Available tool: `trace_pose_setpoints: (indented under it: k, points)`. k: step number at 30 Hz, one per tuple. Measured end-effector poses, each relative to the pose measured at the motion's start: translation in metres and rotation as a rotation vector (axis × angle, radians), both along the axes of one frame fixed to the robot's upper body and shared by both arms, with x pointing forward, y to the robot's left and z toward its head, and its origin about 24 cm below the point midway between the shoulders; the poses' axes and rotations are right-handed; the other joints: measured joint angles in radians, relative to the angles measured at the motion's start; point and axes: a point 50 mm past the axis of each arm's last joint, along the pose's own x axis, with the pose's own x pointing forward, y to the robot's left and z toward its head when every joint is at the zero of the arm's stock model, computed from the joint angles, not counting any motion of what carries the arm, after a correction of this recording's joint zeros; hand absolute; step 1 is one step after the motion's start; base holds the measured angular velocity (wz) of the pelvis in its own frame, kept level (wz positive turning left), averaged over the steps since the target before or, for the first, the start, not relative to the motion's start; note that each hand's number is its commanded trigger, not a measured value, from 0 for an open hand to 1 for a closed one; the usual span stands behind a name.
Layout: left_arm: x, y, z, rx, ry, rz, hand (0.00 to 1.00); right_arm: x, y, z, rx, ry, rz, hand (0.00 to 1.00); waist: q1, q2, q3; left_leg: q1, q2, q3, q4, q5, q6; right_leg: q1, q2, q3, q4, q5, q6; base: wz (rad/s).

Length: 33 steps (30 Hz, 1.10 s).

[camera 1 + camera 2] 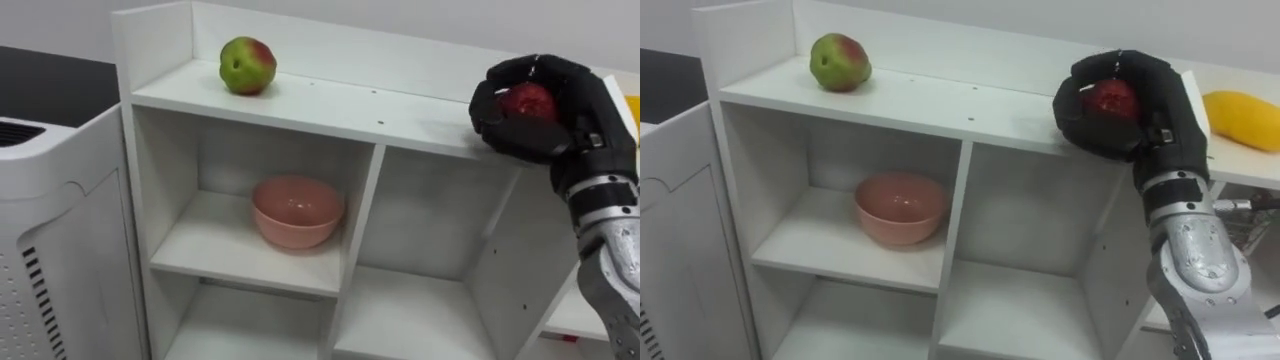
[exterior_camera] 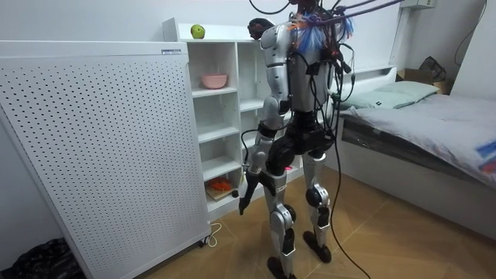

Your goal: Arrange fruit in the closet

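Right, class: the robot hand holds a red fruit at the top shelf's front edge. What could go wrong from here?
1. The right robot hand grips the red fruit right at the front edge of the top shelf; released there, it could roll off and drop.
2. The yellow fruit lies close on the hand's right, so a sideways swing might knock it.

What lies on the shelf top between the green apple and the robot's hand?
Nothing: both eye views show bare shelf top between green apple and right hand gripping the red fruit.
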Motion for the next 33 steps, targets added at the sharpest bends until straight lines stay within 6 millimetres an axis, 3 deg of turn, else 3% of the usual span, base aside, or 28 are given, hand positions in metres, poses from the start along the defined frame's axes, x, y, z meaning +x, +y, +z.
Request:
trace_pose_setpoints:
  k: [6,15,22,33]
  points:
    - [0.002,0.0,0.001,0.001,-0.008,-0.002,0.0,0.0,0.001,0.0,-0.038,0.004,0.009,1.0,-0.012,0.016,-0.0034,-0.002,-0.001,0.003,0.004,0.0,0.0,0.004,-0.001,0.0,0.001,0.001,-0.001,-0.01]
    - [0.001,0.0,0.0,-0.002,-0.007,-0.004,0.0,-0.002,0.002,0.0,-0.014,0.006,0.032,1.0,-0.017,0.014,-0.0067,-0.009,-0.001,0.005,0.013,0.0,0.0,0.001,-0.001,0.007,0.002,0.003,-0.003,-0.01]
    - [-0.006,-0.001,-0.001,-0.006,0.011,-0.003,0.0,-0.024,0.031,0.006,-0.043,-0.034,0.222,1.0,-0.017,0.028,-0.0151,-0.012,-0.001,0.008,0.016,0.0,0.0,-0.002,-0.001,0.012,0.001,0.005,-0.004,0.0]
    - [-0.014,-0.001,-0.003,-0.013,0.006,0.064,0.0,-0.051,0.083,0.005,-0.001,-0.07,0.593,1.0,-0.012,0.037,-0.0105,0.002,0.001,0.016,0.012,0.0,0.0,0.006,0.001,0.02,0.003,0.006,-0.005,-0.01]
